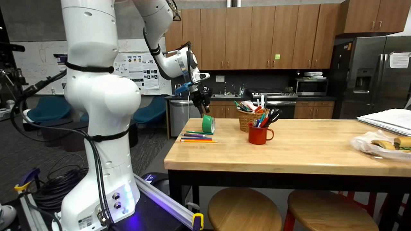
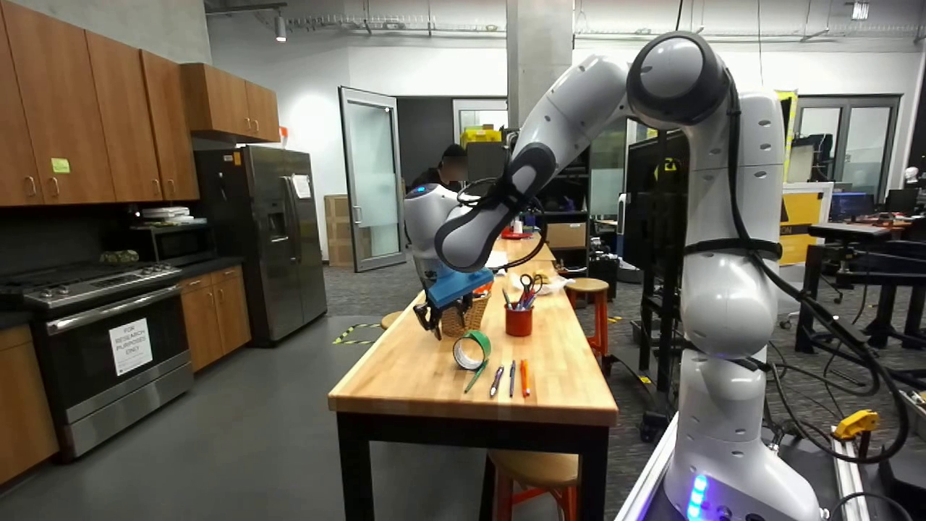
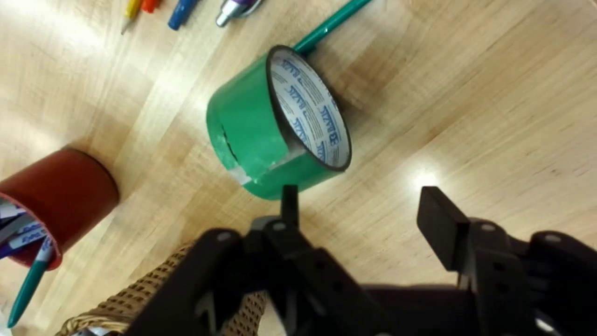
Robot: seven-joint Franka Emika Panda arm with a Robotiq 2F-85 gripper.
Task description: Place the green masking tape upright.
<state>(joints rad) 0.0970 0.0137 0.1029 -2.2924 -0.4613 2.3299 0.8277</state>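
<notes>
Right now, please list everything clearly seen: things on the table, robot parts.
Tape: 1, green, on its curved side
Pens: 4, green, purple, blue, orange, beside tape
Pencil: 1, yellow, beside pens
Mug: 1, red, near basket
Basket: 1, tan, near mug, contents unclear
Utensils: uncountable, mixed colours, in mug
Sandwich: 2 pieces, tan, on wrapper
Wrapper: 1, white, under sandwich
Papers: 1 pile, white, near wrapper
Arm: 1, white, beside table
Gripper: 1, black, open above table

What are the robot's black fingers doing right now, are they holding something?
The black gripper: open, its fingers apart, holding nothing, not even the green ring-shaped tape roll.
</notes>
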